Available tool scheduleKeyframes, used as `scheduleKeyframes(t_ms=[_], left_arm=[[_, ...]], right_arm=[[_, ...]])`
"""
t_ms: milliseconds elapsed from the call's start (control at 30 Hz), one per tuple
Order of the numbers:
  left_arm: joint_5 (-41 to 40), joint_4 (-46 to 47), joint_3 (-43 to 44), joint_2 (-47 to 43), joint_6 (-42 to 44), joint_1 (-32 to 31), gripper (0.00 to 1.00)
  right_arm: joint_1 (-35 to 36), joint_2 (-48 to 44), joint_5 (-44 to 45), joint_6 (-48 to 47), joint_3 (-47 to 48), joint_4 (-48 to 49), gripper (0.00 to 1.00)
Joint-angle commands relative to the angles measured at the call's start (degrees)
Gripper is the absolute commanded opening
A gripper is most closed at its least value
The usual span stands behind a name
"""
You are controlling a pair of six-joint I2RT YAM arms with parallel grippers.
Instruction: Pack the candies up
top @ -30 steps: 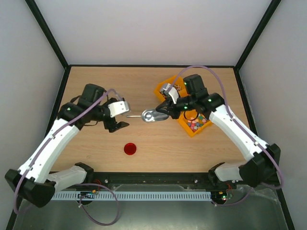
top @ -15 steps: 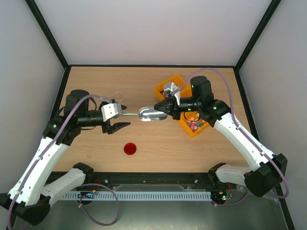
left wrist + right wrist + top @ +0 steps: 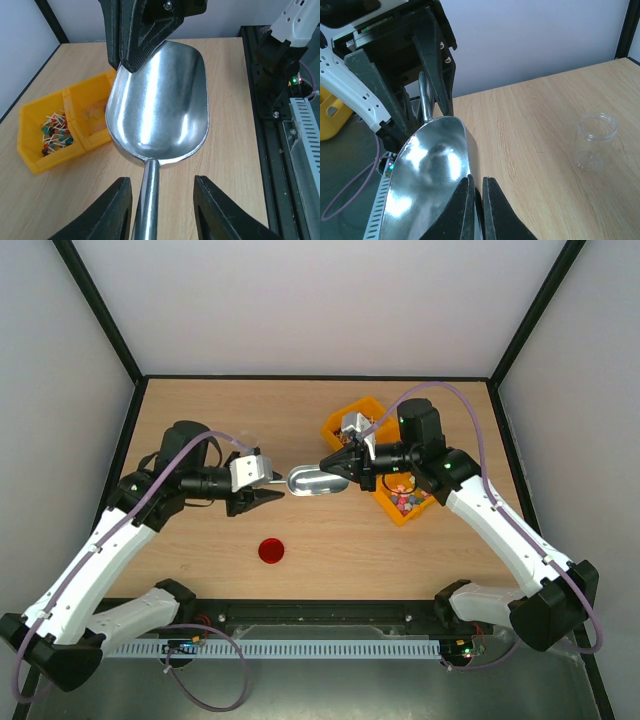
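Observation:
A shiny metal scoop [image 3: 315, 480] hangs above the middle of the table, its bowl empty [image 3: 160, 100]. My right gripper [image 3: 328, 464] is shut on the bowl's rim [image 3: 478, 179]. My left gripper [image 3: 272, 496] has come in from the left, and its jaws straddle the scoop's handle [image 3: 147, 200]. The left gripper [image 3: 161, 181] is open: the handle lies close to one finger [image 3: 117, 210], with a clear gap to the other. The candies [image 3: 405, 502] lie in the near compartment of a yellow bin [image 3: 392, 512].
A clear open jar [image 3: 595, 142] stands on the table behind the left arm. A red lid [image 3: 270, 550] lies near the front centre. The bin's far compartment [image 3: 54, 134] holds small coloured things on white sticks.
My left gripper has moved right to the scoop's handle, and its jaws have narrowed around it. The right gripper has held the scoop almost still for the last half second.

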Motion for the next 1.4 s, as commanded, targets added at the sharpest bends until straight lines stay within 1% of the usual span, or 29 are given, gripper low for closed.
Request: scheduleKeyframes(t_ms=[0, 167, 500, 567, 600, 667, 833, 933, 967, 1033, 1133, 1267, 1367], left_arm=[[1.09, -0.28, 2.05, 0.52, 0.05, -0.45, 0.33], [1.62, 0.80, 1.38, 0.18, -1.11, -0.47, 0.26], [2.24, 2.91, 0.35, -0.27, -3.48, -0.47, 0.21], [2.09, 3.08, 0.18, -0.28, -3.65, -0.47, 0.16], [1.91, 3.10, 0.16, -0.31, -3.65, -0.47, 0.10], [1.41, 3.16, 0.08, -0.35, -3.72, -0.47, 0.02], [0.07, 3.07, -0.35, -0.52, -2.97, -0.47, 0.02], [-0.36, 3.38, -0.46, -0.65, -3.12, -0.47, 0.16], [-0.36, 3.37, -0.52, -0.70, -3.17, -0.47, 0.19], [-0.45, 3.55, -0.62, -0.78, -3.21, -0.47, 0.22], [-0.49, 3.97, -0.77, -0.84, -3.04, -0.45, 0.21], [-0.19, 4.05, -0.89, -0.82, -2.74, -0.47, 0.14], [-0.18, 3.98, -1.04, -0.73, -2.36, -0.47, 0.12]], right_arm=[[0.36, -0.72, -2.44, -0.58, -0.39, 1.97, 0.01], [0.50, -0.81, -2.58, -0.87, -0.49, 1.96, 0.01], [0.50, -0.47, -3.34, -0.49, -1.17, 2.68, 0.01], [0.50, -0.38, -3.31, -0.30, -1.17, 3.08, 0.01], [0.50, -0.30, -3.32, -0.26, -1.14, 3.23, 0.01], [0.50, -0.28, -3.46, 0.04, -1.14, 3.46, 0.01], [0.50, -0.28, -3.11, 0.60, -1.31, 4.51, 0.01], [0.50, -0.28, -3.41, 0.58, -1.47, 4.70, 0.01], [0.50, -0.28, -3.51, 0.58, -1.48, 4.70, 0.01], [0.50, -0.30, -3.39, 0.55, -1.50, 4.80, 0.01], [0.50, -0.20, -3.37, 0.11, -1.53, 4.72, 0.01], [0.50, -0.14, -3.45, -0.03, -1.49, 4.98, 0.01], [0.50, -0.04, -3.67, 0.16, -1.49, 5.32, 0.01]])
